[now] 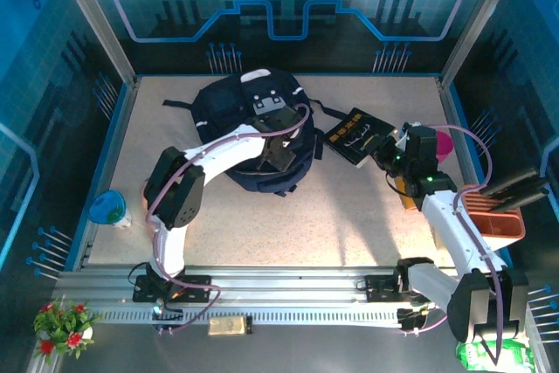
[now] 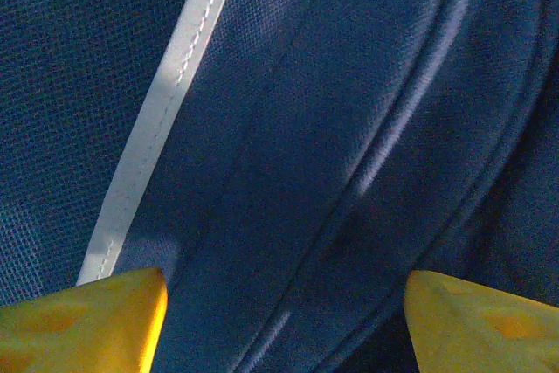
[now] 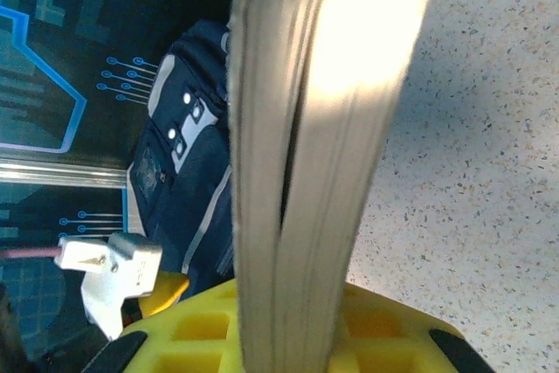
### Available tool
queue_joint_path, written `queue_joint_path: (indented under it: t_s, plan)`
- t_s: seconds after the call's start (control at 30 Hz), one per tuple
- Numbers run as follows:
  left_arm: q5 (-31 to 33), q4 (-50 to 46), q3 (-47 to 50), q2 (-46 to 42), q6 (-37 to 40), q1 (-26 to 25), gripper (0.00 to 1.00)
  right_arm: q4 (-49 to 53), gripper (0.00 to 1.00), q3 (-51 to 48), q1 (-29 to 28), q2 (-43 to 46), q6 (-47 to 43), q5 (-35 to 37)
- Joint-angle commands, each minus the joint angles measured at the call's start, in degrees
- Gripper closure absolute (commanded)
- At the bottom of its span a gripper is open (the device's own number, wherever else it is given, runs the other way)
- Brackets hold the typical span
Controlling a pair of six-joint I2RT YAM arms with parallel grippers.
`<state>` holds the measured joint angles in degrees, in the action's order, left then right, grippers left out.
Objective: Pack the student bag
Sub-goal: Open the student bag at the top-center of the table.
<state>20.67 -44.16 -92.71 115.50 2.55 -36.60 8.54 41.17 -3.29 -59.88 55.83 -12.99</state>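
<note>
Student bag [image 1: 223, 111] sits toward the far side of the table [image 1: 349, 216], roughly mid-width. Left end effector [image 2: 284, 321] hangs right over it, yellow fingers [image 2: 87, 321] spread wide with navy fabric and a white stripe [image 2: 166, 102] between them. Can't tell if they're touching it. Right end effector [image 1: 389, 153] is clamped on a black-covered book [image 1: 354, 139], just right of the bag.
</note>
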Motion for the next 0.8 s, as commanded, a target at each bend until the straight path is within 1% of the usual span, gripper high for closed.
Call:
queue_joint_path:
  t_s: [0.0,0.07,0.13,0.17,0.23,0.37,0.4,0.63,0.7,0.77]
  plan:
    - [3.7,-8.2,-4.6,3.3,1.0,-0.1,0.3,-2.9,0.91,0.6,0.8,1.1,-1.2,-1.7]
    - [5.3,-9.6,-6.5,4.8,0.8,-0.1,0.33,-3.3,0.91,1.0,0.8,0.5,-1.2,-2.1]
    - [6.5,-10.9,-8.6,6.2,0.8,-0.1,0.39,-3.6,0.91,1.7,0.8,-0.4,-1.7,-2.6]
    - [7.5,-11.3,-9.7,6.8,0.6,-0.1,0.46,-4.0,0.91,2.0,0.8,-0.9,-1.9,-3.0]
    - [7.5,-11.6,-10.9,7.5,-0.3,-0.1,0.55,-4.4,0.9,2.5,0.8,-1.9,-2.4,-3.8]
    - [7.4,-11.2,-10.9,7.9,-1.0,-0.1,0.6,-5.3,0.9,3.2,0.8,-2.2,-2.7,-5.5]
    - [8.0,-11.4,-11.1,8.0,-0.9,-0.1,0.62,-5.8,0.91,3.0,0.8,-2.1,-2.7,-5.5]
    - [7.9,-12.1,-11.4,7.7,1.9,0.0,0.75,-7.6,0.9,2.4,0.6,-2.0,-1.6,-5.9]
    - [8.1,-11.4,-11.3,6.9,3.1,-0.1,0.83,-7.4,0.91,2.2,0.6,-1.6,-1.2,-5.9]
    - [8.6,-9.4,-10.6,4.7,4.0,-0.3,0.88,-6.8,0.9,2.3,0.6,-1.0,-1.4,-6.0]
